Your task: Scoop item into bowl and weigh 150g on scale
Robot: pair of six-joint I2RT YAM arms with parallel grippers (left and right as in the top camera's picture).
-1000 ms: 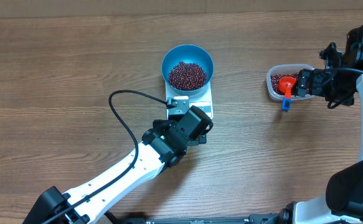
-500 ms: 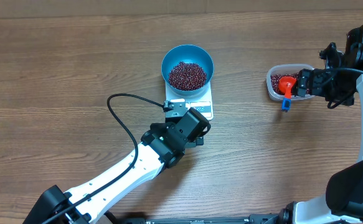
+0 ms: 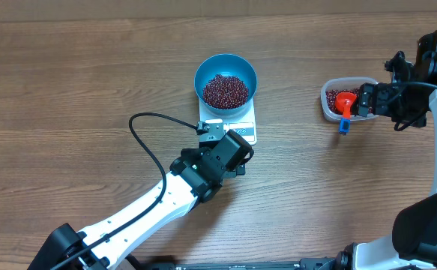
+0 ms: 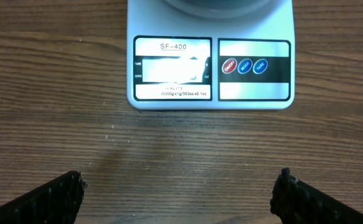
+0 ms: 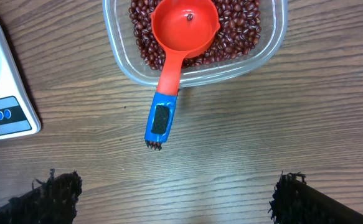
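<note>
Progress: bowl point(image 3: 225, 61) stands on scale point(image 4: 254, 87), mid-worktop toward the far edge, and carries a good heap of beans point(image 3: 225, 90). I judge the scooping well advanced, perhaps finished. Target weight: unconfirmed, as the display is washed out in my left wrist view and cannot be read. Left to do, as I judge: read the figure, then add or take out beans if it is off. Scoop point(image 5: 184, 25): lies in the clear tub point(image 5: 265, 43) near the worktop's right edge, cup on the remaining beans, blue handle end out over the tub's rim, touched by nothing. Left claw point(image 4: 178, 186): spread fully wide, empty, over bare wood just in front of the scale. Right claw point(image 5: 175, 186): spread fully wide, empty, near the scoop handle but apart from it.
</note>
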